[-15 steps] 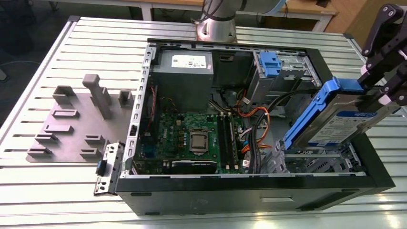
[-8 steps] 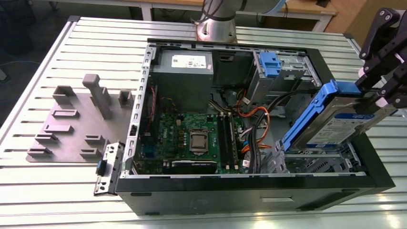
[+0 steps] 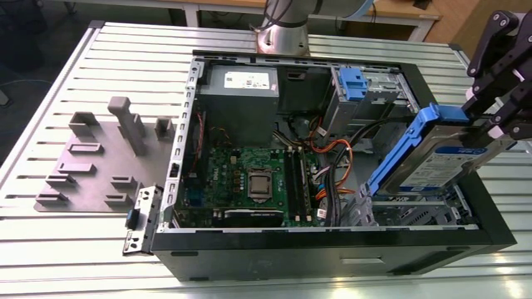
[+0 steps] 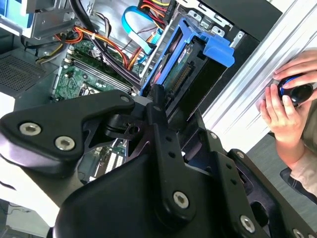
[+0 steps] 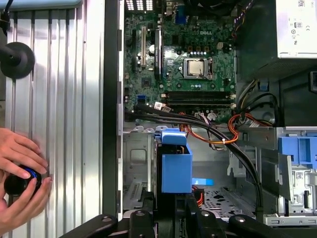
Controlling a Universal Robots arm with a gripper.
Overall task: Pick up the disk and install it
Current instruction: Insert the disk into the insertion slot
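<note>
Fingers (image 4: 159,119) clamped on the disk (image 3: 440,156), I hold it tilted over the bay (image 3: 412,208), exterior view's lower right, seemingly for alignment.

arm (image 3: 281,28): base column upright | tool (image 3: 492,128): exterior view's right, tilted, clamped on disk (image 3: 440,159)

The robot's gripper (image 3: 497,119) is looking black and chunky, its flat bars (image 4: 166,144) are shining with round silver screws (image 4: 180,199), and its arm (image 3: 283,31) is showing a smooth silver-grey tube.
</note>
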